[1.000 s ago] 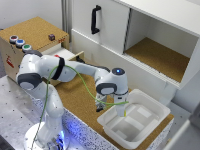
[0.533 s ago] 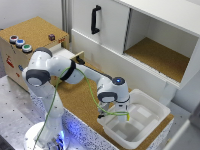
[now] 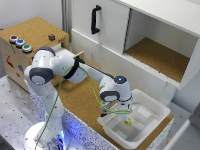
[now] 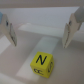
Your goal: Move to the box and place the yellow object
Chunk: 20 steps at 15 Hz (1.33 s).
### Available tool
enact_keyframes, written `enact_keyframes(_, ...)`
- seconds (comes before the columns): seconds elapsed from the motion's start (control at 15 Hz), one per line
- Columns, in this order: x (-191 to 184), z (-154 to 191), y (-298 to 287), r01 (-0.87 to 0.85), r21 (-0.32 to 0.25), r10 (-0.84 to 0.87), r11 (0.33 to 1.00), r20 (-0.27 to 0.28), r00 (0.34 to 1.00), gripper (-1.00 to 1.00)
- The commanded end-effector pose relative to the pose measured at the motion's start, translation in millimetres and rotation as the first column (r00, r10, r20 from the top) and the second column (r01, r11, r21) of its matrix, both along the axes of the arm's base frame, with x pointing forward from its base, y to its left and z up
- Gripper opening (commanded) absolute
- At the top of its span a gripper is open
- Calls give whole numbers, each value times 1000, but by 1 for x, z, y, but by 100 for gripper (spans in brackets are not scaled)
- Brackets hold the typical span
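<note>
The box [image 3: 155, 112] is a shallow white bin at the front, toward the exterior view's right. The yellow object [image 3: 128, 121] is a tiny cube resting on the bin's floor. My gripper [image 3: 124, 113] hangs just above it, inside the bin's outline. In the wrist view the yellow object [image 4: 42, 65] shows dark letters and lies on the white floor, apart from both fingers. My gripper [image 4: 39, 42] is open, with its fingertips [image 4: 68, 35] spread wide and nothing between them.
A cork-topped wooden box [image 3: 30, 37] with coloured buttons stands at the exterior view's left. Behind the bin is a white cabinet with a black handle [image 3: 94, 19] and an open compartment [image 3: 155, 57]. The bin sits on a cork board [image 3: 82, 100].
The arm has shifted slightly toward the exterior view's right, still over the bin's inside, and has come lower. The yellow object now lies free on the bin's floor.
</note>
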<state>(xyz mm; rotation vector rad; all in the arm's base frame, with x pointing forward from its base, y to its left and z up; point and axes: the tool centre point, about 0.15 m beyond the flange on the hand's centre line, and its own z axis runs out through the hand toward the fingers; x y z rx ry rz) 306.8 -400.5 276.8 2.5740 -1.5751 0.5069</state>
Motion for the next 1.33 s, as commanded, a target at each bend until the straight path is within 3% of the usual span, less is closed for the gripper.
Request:
enact_keyframes(0.0,-13,14,7,-6,37,5,999,23,1000,100)
enact_keyframes(0.4,-13,14,7,-6,37,5,999,23,1000,100)
enact_keyframes(0.47,-2,4,1,1,2,-1,1000,1,1000,100)
enact_keyframes(0.6,-8,41,50,47,-29,-45,998,87,995,100)
enact_keyframes(0.8,-21,75,102,12,-85,-3,996,102,995,100)
enact_keyframes(0.87,-28,86,119,-9,-78,17,997,105,994,100)
enact_keyframes(0.93,-35,98,137,-45,-117,58,992,110,992,100)
enact_keyframes(1.07,-49,134,163,-36,-187,72,982,189,979,100)
enact_keyframes(1.13,-55,150,176,-56,-192,99,980,223,970,100)
enact_keyframes(1.27,-60,160,202,-181,-136,206,974,204,957,100)
